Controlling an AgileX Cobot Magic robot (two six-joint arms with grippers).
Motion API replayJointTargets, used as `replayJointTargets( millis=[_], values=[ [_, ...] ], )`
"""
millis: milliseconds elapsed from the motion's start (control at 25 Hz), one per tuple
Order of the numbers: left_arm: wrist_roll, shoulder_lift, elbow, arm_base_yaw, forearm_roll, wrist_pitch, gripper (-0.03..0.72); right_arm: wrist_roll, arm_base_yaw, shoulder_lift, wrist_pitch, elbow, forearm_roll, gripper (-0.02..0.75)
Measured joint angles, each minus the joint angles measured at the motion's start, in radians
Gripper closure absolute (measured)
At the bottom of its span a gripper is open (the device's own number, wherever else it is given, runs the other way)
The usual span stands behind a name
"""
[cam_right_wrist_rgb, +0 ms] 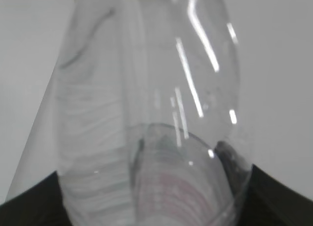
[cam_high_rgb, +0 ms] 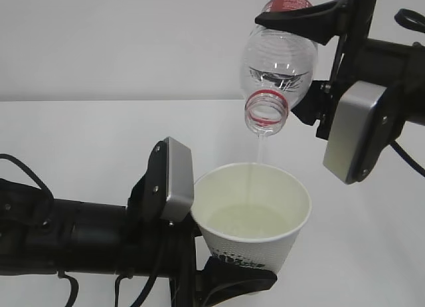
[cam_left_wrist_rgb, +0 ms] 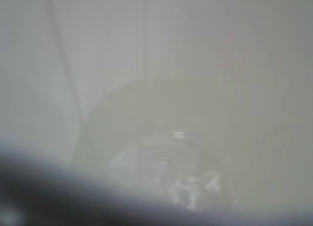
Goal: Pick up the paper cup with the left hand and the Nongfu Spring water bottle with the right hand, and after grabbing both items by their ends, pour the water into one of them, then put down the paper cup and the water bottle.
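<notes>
Left hand [cam_high_rgb: 229, 270] grips paper cup [cam_high_rgb: 255, 217], fingers mostly hidden; right hand [cam_high_rgb: 312, 61] clamps bottle [cam_high_rgb: 279, 61], prob. pouring.

A white table [cam_high_rgb: 80, 141] fills the lower part of the scene, its surface plain and matte, running from the near edge back to the far side. Behind it stands a pale grey wall [cam_high_rgb: 119, 41], bare and evenly lit. The two meet in a straight, level line across the far side of the scene. A soft shadow [cam_high_rgb: 372, 207] lies on the table at the right.
</notes>
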Motion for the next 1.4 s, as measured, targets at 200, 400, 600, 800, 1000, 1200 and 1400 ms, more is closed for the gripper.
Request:
replayJointTargets(
  millis=[200, 400, 600, 800, 1000, 1200, 1400],
  values=[
    [0.0, 0.0, 0.0, 0.0, 0.0, 0.0, 0.212, -0.013, 0.0, 0.0, 0.0, 0.0, 0.005, 0.22],
    [0.0, 0.0, 0.0, 0.0, 0.0, 0.001, 0.212, -0.015, 0.0, 0.0, 0.0, 0.0, 0.007, 0.22],
    [0.0, 0.0, 0.0, 0.0, -0.002, 0.001, 0.212, -0.015, 0.0, 0.0, 0.0, 0.0, 0.007, 0.22],
    [0.0, 0.0, 0.0, 0.0, -0.002, 0.001, 0.212, -0.018, 0.0, 0.0, 0.0, 0.0, 0.007, 0.22],
    [0.0, 0.0, 0.0, -0.001, -0.008, 0.001, 0.212, -0.018, 0.0, 0.0, 0.0, 0.0, 0.007, 0.22],
    [0.0, 0.0, 0.0, -0.002, -0.028, 0.004, 0.212, -0.018, 0.0, 0.0, 0.0, 0.0, 0.007, 0.22],
    [0.0, 0.0, 0.0, -0.002, -0.032, 0.004, 0.212, -0.02, 0.0, 0.0, 0.0, 0.0, 0.009, 0.22]
  ],
)
